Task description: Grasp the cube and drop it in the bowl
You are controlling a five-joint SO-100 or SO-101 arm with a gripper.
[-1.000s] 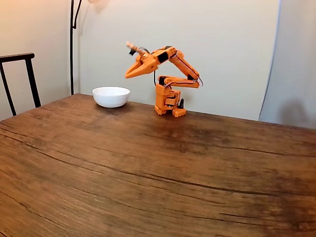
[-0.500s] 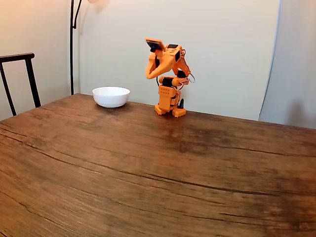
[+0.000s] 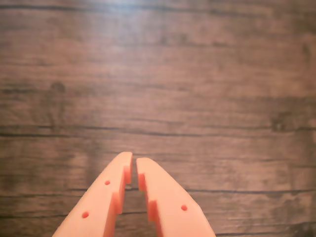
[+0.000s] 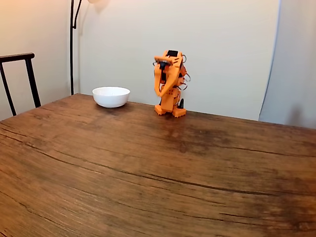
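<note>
1. The gripper (image 3: 134, 163) shows a narrow slit between its orange fingers (image 3: 111, 190) in the wrist view, with nothing gripped
2. Ahead of the fingertips lies bare wooden table (image 3: 197, 89); I cannot spot the cube
3. In the fixed view the arm (image 4: 169, 81) is folded upright over its base, gripper (image 4: 158, 93) pointing down, likely a resting pose
4. The bowl (image 4: 111, 96) sits well apart from the fingers, off to their left in the fixed view; I cannot tell whether the cube lies inside, so the task may be done
</note>
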